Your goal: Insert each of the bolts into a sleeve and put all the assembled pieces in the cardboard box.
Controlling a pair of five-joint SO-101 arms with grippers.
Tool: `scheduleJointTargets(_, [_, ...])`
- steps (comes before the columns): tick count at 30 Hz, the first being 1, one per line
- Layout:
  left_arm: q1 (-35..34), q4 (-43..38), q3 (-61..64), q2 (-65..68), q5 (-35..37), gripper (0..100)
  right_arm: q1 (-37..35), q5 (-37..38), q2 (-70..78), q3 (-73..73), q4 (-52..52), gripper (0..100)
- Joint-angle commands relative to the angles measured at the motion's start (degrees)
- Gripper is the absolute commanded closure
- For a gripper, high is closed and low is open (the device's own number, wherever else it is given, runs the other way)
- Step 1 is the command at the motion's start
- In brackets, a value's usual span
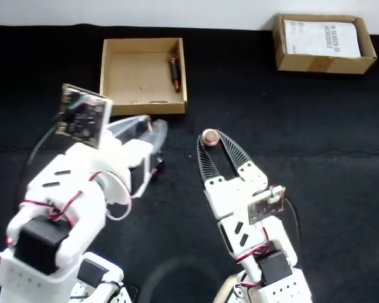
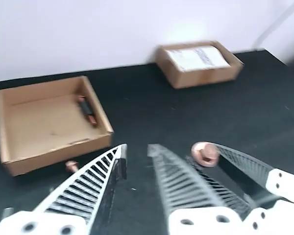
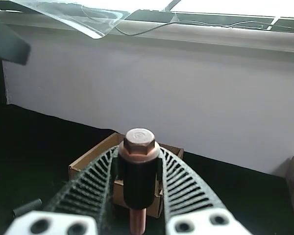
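Bolt and sleeve: 1 copper bolt (image 3: 138, 142) is standing upright through a black sleeve (image 3: 138, 183), its tip poking out below.
Right claw: the right claw (image 1: 210, 138) is pinching that sleeve.
Cardboard box: the cardboard box (image 1: 106, 76) is holding 1 finished piece (image 1: 175, 72) against a side wall.
Loose bolt: a loose bolt (image 2: 71, 166) is lying on the bench (image 1: 322, 151) just before the box.
Left claw: the left claw (image 2: 137, 149) is closing, gripping nothing, near the box front.

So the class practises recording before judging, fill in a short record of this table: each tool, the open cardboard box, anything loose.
Left tool: nearly closed, empty, near the front of the cardboard box
Right tool: shut on bolt in sleeve, head at the fingertips
In that box: one assembled piece along a side wall
Loose: small copper part on the table by the box's front
Other box: printed sheet inside
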Motion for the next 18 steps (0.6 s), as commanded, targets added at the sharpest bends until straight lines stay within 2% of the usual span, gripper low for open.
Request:
scheduleJointTargets(1, [-3.3, 0.09, 0.31, -3.65, -0.26, 98, 1.54, 0.26, 10.15, -15.69, 0.66, 99.1])
scheduleJointTargets(7, [-8.4, -0.18, 9.89, -14.11, -0.26, 99, 1.71, 0.26, 33.36, -36.7, 0.66, 99.1])
scheduleJointTargets(18, [-25.54, -0.26, 33.71, -39.69, -0.26, 99, -0.48, 0.7, 68.44, -70.73, 0.57, 99.1])
